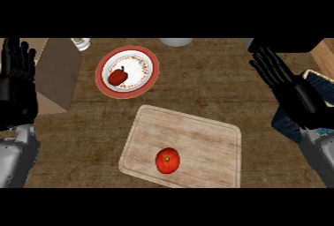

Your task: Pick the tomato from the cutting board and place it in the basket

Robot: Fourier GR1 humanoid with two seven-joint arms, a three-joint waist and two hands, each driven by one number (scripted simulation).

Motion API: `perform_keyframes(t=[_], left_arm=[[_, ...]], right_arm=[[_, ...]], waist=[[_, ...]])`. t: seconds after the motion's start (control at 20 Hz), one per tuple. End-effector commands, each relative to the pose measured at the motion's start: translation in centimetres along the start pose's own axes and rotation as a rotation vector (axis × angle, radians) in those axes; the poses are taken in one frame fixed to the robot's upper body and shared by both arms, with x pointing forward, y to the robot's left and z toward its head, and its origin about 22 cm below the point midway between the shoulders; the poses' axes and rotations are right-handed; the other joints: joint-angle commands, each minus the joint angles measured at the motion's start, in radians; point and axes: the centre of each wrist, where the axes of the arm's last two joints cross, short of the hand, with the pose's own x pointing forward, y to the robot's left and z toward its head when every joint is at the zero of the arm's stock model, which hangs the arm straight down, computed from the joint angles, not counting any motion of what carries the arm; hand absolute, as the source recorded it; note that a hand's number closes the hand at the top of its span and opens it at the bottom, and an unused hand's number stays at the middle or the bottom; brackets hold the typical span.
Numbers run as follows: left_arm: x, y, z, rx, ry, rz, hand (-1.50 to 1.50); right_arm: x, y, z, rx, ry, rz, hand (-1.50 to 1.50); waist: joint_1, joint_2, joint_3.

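Note:
A red tomato (168, 160) lies on the pale wooden cutting board (195, 132), near its front edge. My right hand (294, 88) hovers at the right side of the counter, fingers straight and spread, well apart from the tomato. My left hand (16, 84) rests at the left edge with its fingers up and open. A blue object (320, 81), perhaps the basket, shows partly behind the right hand at the right edge; most of it is hidden.
A red-rimmed white plate (145, 66) at the back holds a red pepper (118, 76). A white round vessel (176, 41) and a small white item (81, 43) stand at the far edge. A brown block (55, 79) lies left.

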Motion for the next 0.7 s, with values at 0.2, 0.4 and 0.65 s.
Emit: perform_keyframes(t=[0.2, 0.4, 0.65], left_arm=[[-9.8, -1.3, 9.0, -0.225, 0.627, -0.026, 0.00], [-11.9, -0.6, 12.4, -0.348, 0.825, -0.058, 0.00], [-12.5, 1.3, 13.0, -0.321, 0.863, -0.072, 0.00]], right_arm=[[0.9, 11.6, -4.5, 0.224, -0.117, -0.285, 1.50], [1.3, 20.8, -4.4, 0.520, -0.173, -0.285, 1.50], [1.9, 28.6, -2.9, 0.443, -0.125, -0.009, -1.50]], waist=[[0.053, 0.046, -0.012], [0.082, 0.031, -0.010], [0.024, 0.011, -0.011]])
